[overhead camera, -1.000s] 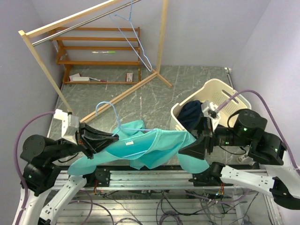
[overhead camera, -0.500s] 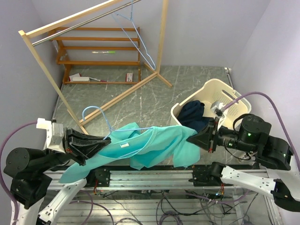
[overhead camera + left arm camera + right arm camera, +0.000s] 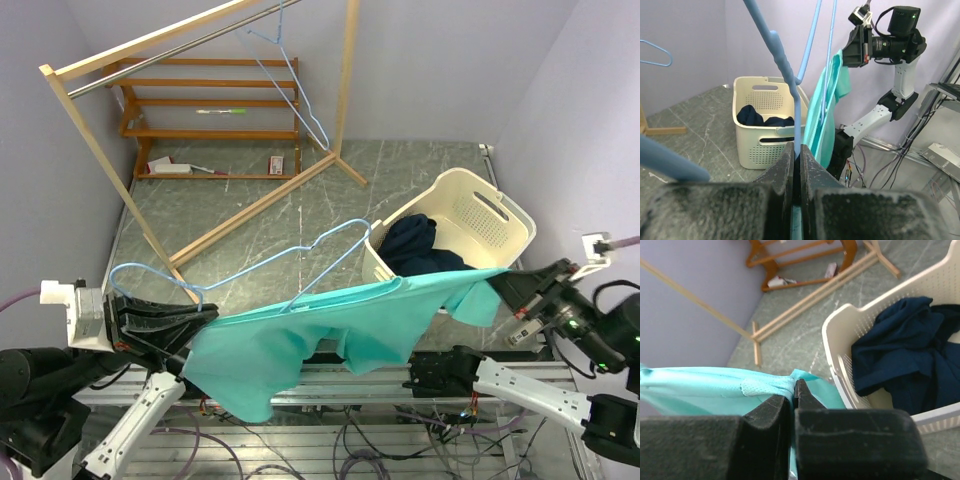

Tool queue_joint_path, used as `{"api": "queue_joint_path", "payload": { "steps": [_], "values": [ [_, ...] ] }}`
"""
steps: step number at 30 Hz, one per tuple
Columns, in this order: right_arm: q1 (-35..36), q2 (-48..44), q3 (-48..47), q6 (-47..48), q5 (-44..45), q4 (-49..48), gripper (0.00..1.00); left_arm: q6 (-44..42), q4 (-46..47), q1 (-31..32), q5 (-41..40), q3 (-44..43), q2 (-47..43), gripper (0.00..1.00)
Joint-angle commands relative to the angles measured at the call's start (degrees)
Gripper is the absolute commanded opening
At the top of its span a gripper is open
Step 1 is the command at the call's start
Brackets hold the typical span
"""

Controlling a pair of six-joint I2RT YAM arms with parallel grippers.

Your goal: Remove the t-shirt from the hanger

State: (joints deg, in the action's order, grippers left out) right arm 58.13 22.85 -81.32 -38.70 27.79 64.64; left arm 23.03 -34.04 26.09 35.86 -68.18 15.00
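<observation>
Your left gripper (image 3: pixel 796 155) is pinched shut on the thin, smooth, light blue hanger (image 3: pixel 797 120). Your right gripper (image 3: pixel 792 389) is pinched shut on one edge of the soft teal shirt (image 3: pixel 330 330). The shirt is pulled out long and flat between the two grippers, over the near edge of the tabletop (image 3: pixel 300 190), which looks like gray stone. Most of the hanger sits above the shirt, and one end meets the shirt's top edge. You cannot tell if that end is inside the cloth. There is one cream plastic basket (image 3: pixel 470 210) with small holes near the right edge, and dark blue clothes (image 3: pixel 415 245) lie bunched in it. One wooden rack (image 3: pixel 90 130) stands at the far left. A second blue hanger (image 3: pixel 323 146) hangs on it, so there are two hangers.
</observation>
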Motion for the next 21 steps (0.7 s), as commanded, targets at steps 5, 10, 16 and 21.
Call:
{"api": "queue_joint_path", "payload": {
  "steps": [5,10,16,21],
  "values": [
    [-0.49,6.39,8.7,10.19,-17.8,-7.18,0.25,0.47,2.0,0.15,-3.56,2.55,-0.35,0.07],
    [-0.77,11.97,7.87,16.29,-39.86,-13.91,0.42,-7.01,-4.29,0.19,-3.33,4.76,5.08,0.07],
    [-1.35,18.65,-4.69,20.8,-54.66,-16.61,0.4,-12.45,-8.49,0.13,10.36,6.75,14.23,0.07],
    [-1.46,27.81,-17.15,25.61,-50.1,-14.56,0.42,-16.01,-10.0,0.13,16.49,6.89,18.72,0.07]
  ]
}}
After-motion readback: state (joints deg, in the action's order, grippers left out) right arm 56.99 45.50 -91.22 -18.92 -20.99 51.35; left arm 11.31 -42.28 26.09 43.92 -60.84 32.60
